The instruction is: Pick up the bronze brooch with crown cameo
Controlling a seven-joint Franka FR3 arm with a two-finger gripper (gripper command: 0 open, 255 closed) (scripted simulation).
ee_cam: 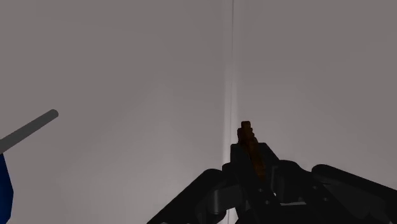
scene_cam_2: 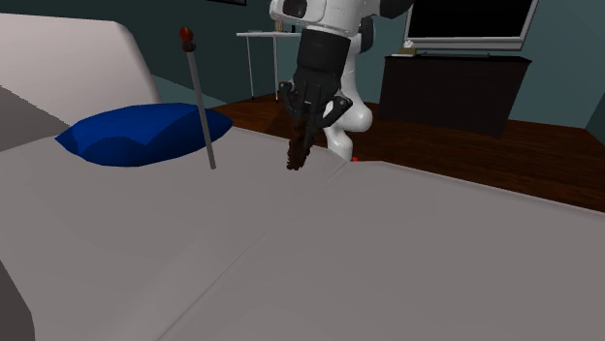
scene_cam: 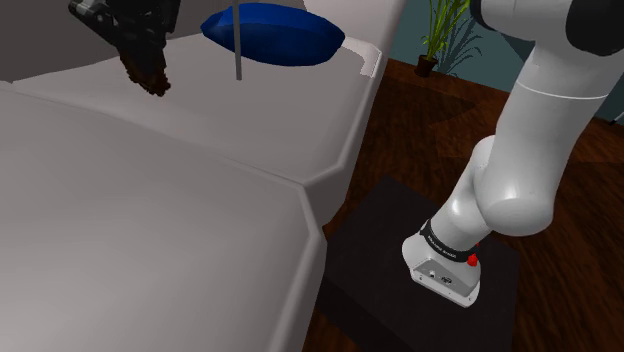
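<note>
The brooch, brown and rough-edged, is clasped between the fingers of the black claw, which is closed narrowly on it. In the second exterior view the claw is pointed downward, and the brooch is seen protruding below the fingertips, over the grey sofa. Whether its lower tip touches the cushion cannot be told. In the wrist view the brooch is seen edge-on, standing up out of the claw, with a seam between two sofa cushions running just beside it.

A blue pillow is laid on the sofa near the claw, and a thin grey rod is stood upright in front of it. The rod is topped by a small red piece, and the pillow lies behind it. The white arm is mounted on a dark stand beside the sofa, on a wood floor.
</note>
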